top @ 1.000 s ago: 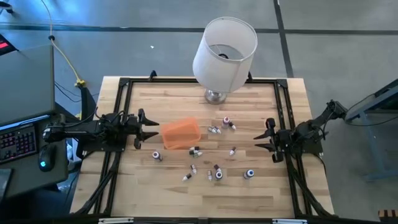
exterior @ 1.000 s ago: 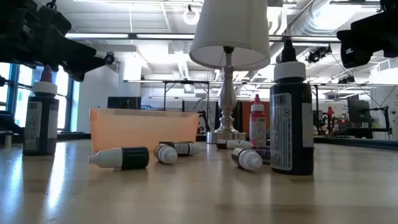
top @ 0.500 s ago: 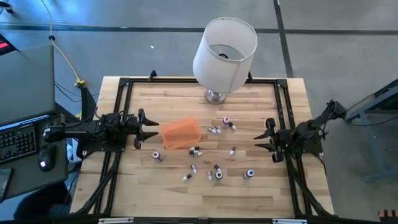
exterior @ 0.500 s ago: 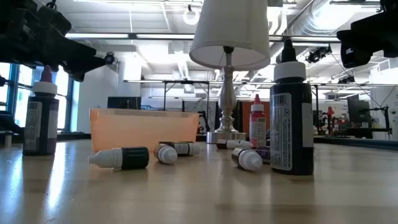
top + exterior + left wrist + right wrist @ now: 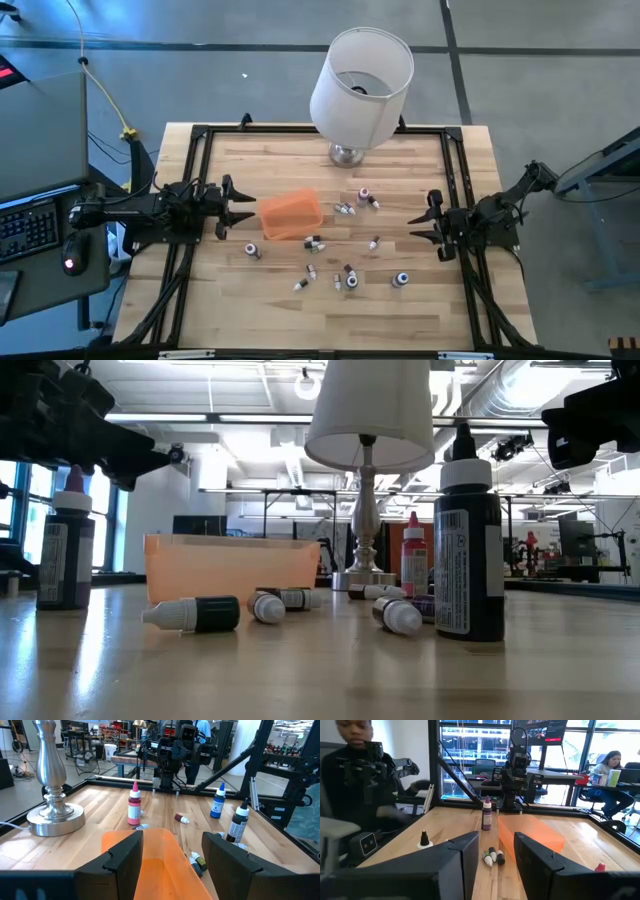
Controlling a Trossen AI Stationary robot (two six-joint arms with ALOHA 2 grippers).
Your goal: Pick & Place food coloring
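Observation:
Several tiny food coloring bottles [image 5: 349, 272] are scattered on the wooden table between the arms, some upright on their bases, some lying on their sides. In the low view a dark bottle [image 5: 467, 550] stands close by, and others lie flat [image 5: 195, 613]. The left wrist view shows a red bottle [image 5: 134, 810] and a blue one [image 5: 217, 805] standing. My left gripper [image 5: 235, 207] [image 5: 172, 855] hovers open at the orange tray's left end. My right gripper [image 5: 430, 220] [image 5: 496, 855] hovers open at the table's right side, facing the lying bottles [image 5: 492, 856].
The orange tray [image 5: 291, 215] [image 5: 150, 855] sits left of centre on the table. A white lampshade lamp [image 5: 360, 80] stands on its metal base [image 5: 55, 815] near the far edge. A black frame [image 5: 200, 135] borders the table. A person [image 5: 365, 775] sits beyond the left side.

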